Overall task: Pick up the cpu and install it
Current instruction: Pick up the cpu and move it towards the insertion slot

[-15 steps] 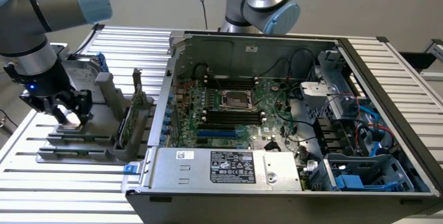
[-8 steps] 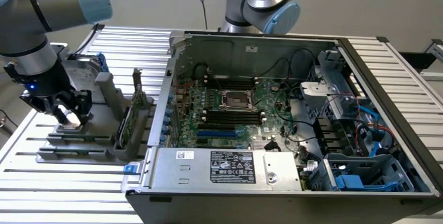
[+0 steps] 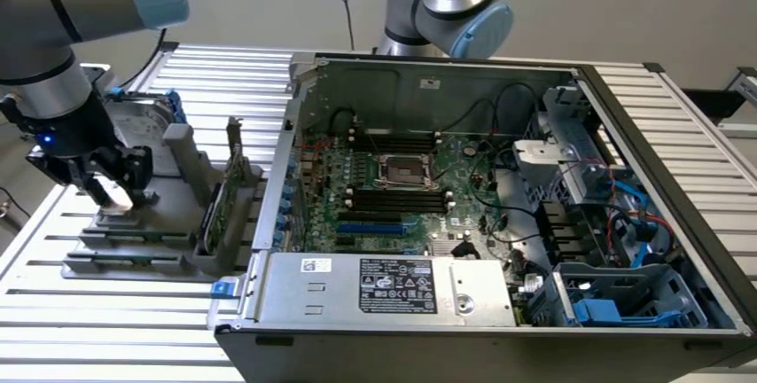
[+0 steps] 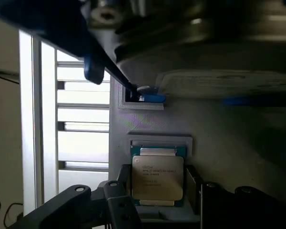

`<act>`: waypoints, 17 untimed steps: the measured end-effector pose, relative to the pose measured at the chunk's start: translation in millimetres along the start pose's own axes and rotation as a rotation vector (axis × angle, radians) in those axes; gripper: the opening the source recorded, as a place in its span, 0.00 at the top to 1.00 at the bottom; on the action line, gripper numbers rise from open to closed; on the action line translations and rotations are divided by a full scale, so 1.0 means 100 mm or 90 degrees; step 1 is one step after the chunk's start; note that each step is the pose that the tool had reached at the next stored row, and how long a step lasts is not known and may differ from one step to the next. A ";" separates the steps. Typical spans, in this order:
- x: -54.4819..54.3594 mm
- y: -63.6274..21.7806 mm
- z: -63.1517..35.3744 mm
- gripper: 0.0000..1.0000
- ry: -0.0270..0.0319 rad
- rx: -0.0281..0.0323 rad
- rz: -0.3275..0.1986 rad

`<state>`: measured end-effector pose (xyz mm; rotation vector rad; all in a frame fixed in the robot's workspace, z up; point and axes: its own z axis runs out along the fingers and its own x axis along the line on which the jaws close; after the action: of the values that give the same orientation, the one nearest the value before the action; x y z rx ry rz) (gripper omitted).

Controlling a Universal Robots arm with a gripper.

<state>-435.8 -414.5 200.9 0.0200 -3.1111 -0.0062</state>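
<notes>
Exterior view: gripper [image 3: 109,190] low at the exterior view's left edge of the grey fixture [image 3: 148,234] on the slatted worktop [image 3: 106,321], cpu [image 3: 113,195] pale between its fingers. Wrist view: cpu [image 4: 157,177] flat on the fixture, jaws closed against two opposite sides.

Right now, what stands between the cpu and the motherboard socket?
In the exterior view, a grey upright card rack and the open case's side wall stand between the cpu and the socket.
</notes>
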 end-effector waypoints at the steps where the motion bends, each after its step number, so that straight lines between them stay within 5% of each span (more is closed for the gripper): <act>1: 0.00 0.000 -0.033 0.45 0.0006 0.0000 0.000; 17: 0.02 0.003 -0.743 0.45 0.0041 -0.0001 0.000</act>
<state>-435.5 -414.5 275.3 0.0203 -3.1047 -0.0063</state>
